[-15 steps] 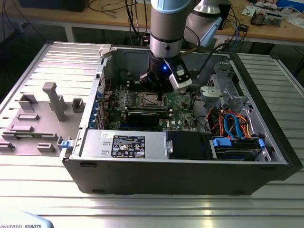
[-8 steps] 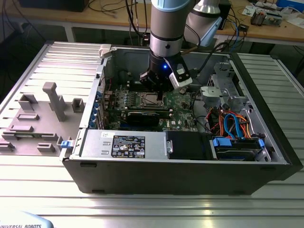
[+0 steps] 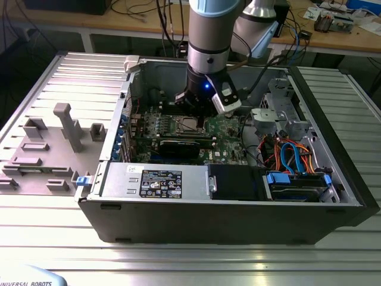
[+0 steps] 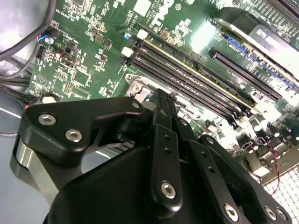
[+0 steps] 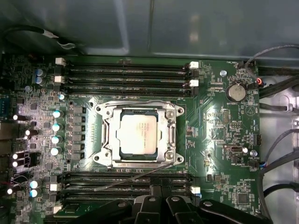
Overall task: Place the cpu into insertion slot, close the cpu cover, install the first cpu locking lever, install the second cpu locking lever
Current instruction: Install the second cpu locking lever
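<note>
Open computer case (image 3: 238, 205) lies on ribbed metal table (image 3: 178, 262); cpu (image 5: 139, 132) seated under cpu cover (image 5: 108, 135). Gripper (image 5: 161, 190) above appears clenched, empty.

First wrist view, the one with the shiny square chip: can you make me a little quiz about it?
1. True or false: the cpu sits in the slot, with the cover framing it.
2. What colour is the board around the slot? A red, B green, C yellow.
3. Fill in: in the exterior view, the gripper reaches into an open computer ____.

Key: 1 true; 2 B; 3 case.
</note>
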